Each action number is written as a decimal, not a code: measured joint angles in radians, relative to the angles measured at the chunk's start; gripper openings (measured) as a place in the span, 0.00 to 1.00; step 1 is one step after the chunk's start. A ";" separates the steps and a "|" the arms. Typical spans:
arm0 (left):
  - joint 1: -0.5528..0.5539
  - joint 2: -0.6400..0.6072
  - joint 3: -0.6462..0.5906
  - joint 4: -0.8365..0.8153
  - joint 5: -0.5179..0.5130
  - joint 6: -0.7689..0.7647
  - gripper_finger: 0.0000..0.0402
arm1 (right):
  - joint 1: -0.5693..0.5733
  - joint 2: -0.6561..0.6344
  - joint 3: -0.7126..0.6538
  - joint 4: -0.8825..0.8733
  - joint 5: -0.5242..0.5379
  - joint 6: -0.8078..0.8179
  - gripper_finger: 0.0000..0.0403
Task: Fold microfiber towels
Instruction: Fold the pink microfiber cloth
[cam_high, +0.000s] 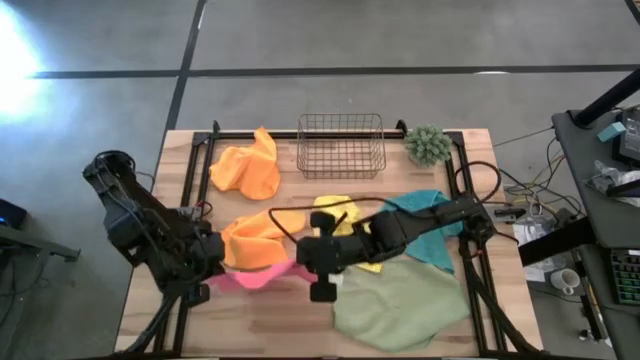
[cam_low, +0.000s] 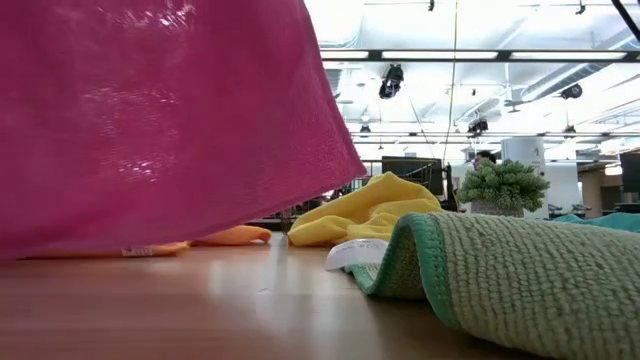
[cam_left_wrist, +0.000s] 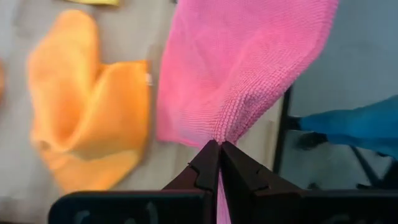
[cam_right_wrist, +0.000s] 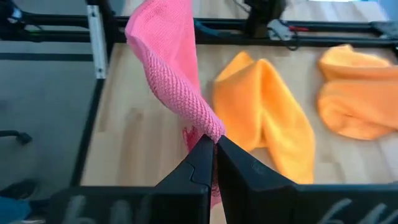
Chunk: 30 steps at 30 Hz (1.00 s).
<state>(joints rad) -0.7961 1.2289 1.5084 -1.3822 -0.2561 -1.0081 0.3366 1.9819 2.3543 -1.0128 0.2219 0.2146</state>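
Tabletop: pink towel (cam_left_wrist: 242, 74) between claws.

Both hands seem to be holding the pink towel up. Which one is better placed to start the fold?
Neither clearly: left hand and right hand each pinch the pink towel, so they probably move together.

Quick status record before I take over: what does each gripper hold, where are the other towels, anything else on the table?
left gripper: shut on pink towel
right gripper: shut on the same pink towel
pink towel: hanging between both grippers, near table's front
orange towels: one beside wire basket, one by left gripper
yellow towel: centre
teal towel: right
light green towel: front right
plant: back right
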 joint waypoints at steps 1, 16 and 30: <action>0.014 -0.004 0.006 -0.015 -0.003 0.017 0.00 | -0.009 -0.002 0.000 -0.010 0.000 -0.011 0.02; 0.040 0.054 0.022 0.141 0.175 0.073 0.00 | 0.049 0.058 -0.003 -0.064 -0.076 0.117 0.02; -0.041 0.377 0.007 0.371 0.318 0.042 0.00 | 0.198 0.209 -0.004 -0.046 -0.118 0.334 0.02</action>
<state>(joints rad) -0.8373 1.6054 1.5150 -1.0111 0.0617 -0.9658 0.5343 2.1914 2.3505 -1.0585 0.1040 0.5482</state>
